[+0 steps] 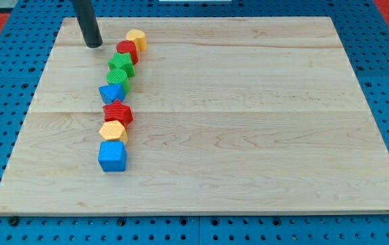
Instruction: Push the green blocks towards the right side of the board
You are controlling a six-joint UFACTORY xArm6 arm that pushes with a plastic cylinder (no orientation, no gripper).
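Two green blocks sit in a line of blocks at the board's left: a green star [121,62] and a green block [117,77] just below it, touching. My tip [94,44] rests on the board at the view's upper left, a short way left of and above the green star, apart from every block. Above the green star are a red cylinder [127,50] and a yellow block [137,38].
Below the green blocks the line goes on with a blue triangle [111,93], a red star [117,112], a yellow hexagon [113,131] and a blue cube [112,156]. The wooden board [249,122] lies on a blue pegboard.
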